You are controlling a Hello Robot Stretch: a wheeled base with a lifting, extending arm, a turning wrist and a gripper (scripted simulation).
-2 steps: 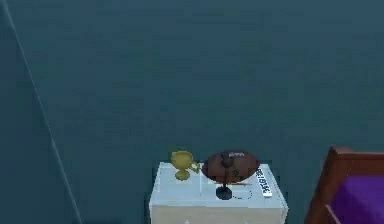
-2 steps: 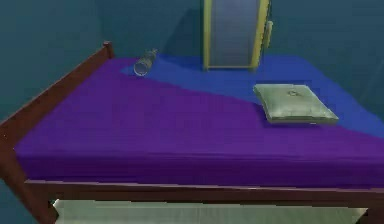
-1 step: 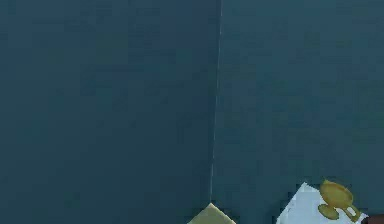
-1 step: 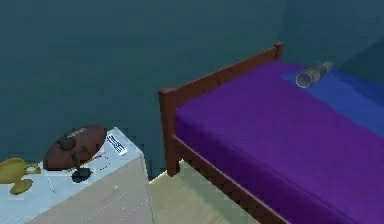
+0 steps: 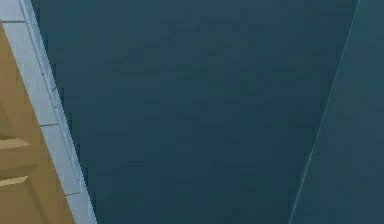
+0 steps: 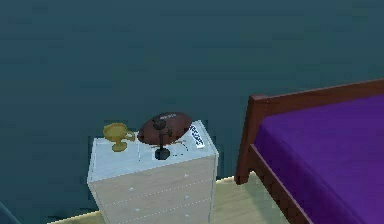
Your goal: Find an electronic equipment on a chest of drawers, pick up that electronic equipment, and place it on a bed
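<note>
- Fingers of the gripper: I cannot tell their state.
- Chest (image 6: 150, 185): white, against the far wall, left of the bed.
- Slab (image 6: 197, 137): small, white, dark-marked; lies on the chest top, right edge.
- Ball (image 6: 165, 127): brown, just left of the slab.
- Cup (image 6: 118, 133): gold, chest top's left.
- Bed (image 6: 330, 150): purple cover, brown frame.

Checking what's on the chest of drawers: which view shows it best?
The arm side view: the white chest of drawers stands beside the bed, with a gold cup, a brown oval thing and a small white item on top. The forward view faces a dark wall and a wooden door.
</note>
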